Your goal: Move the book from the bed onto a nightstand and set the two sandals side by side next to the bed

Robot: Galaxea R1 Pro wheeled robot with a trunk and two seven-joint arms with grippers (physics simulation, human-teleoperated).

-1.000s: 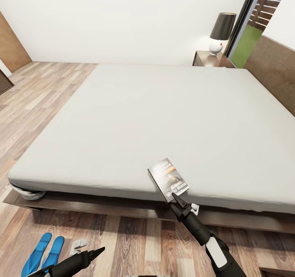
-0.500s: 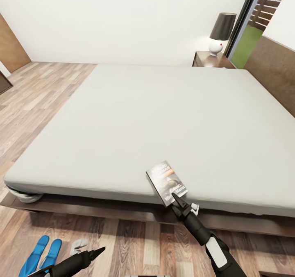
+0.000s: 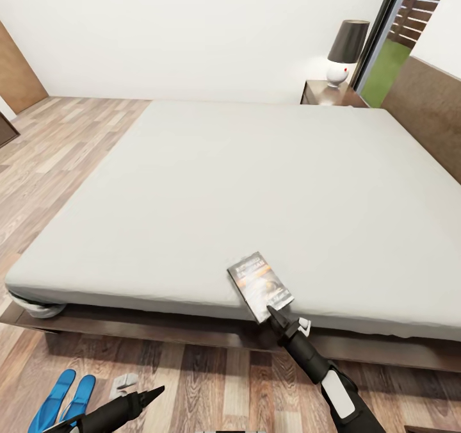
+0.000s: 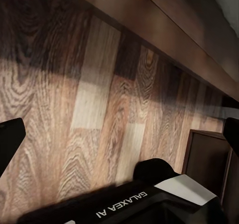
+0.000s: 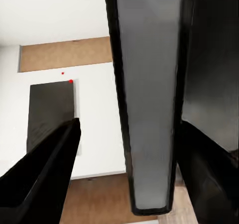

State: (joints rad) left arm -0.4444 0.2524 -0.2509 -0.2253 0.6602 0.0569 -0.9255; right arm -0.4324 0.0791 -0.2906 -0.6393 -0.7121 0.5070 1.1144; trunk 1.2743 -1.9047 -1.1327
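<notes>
The book (image 3: 258,284) lies at the front edge of the bed (image 3: 243,183), on the pale mattress, with its near corner over the edge. My right gripper (image 3: 273,312) is around that near end but not yet shut on it. In the right wrist view the book (image 5: 149,99) stands edge-on between the black fingers (image 5: 45,174). The two blue sandals (image 3: 59,398) lie side by side on the floor by the bed's near left corner. My left gripper (image 3: 146,394) hovers low beside them, open and holding nothing, with its fingers (image 4: 10,139) wide apart over the planks. A nightstand (image 3: 325,92) stands at the bed's far corner.
A lamp (image 3: 344,52) with a dark shade stands on the nightstand, next to the dark-framed window (image 3: 384,42). The brown headboard (image 3: 429,119) runs along the right. In the left wrist view the bed frame (image 4: 164,30) and a dark wooden cabinet (image 4: 209,159) show above the plank floor (image 3: 57,157).
The whole picture has shifted a little, so the camera moved. Against the mattress, the book has stayed where it was.
</notes>
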